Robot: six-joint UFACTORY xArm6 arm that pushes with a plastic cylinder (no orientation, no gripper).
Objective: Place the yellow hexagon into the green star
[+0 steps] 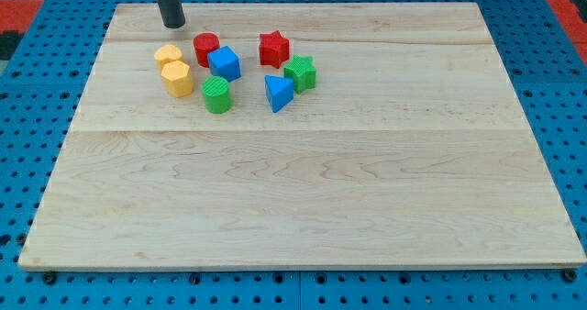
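Count on the desk (303,200): eight blocks in one cluster near the view's top left. Two yellow, two red, two blue, two green.

The yellow hexagon (177,78) is a squat six-sided prism, upright, at the cluster's left edge. It sits just below the second yellow block (168,56), whose shape is unclear; the two appear to touch. The green star (300,73) stands at the cluster's right edge, well apart from the hexagon.

Between them lie the green cylinder (217,95), the blue cube (225,62) and the blue triangle (279,93), the last just beside the star. The red cylinder (205,48) and red star (273,48) sit toward the view's top.

There is no gripper, only a rod holding nothing. My tip (173,23) rests above the yellow pair, touching no block.
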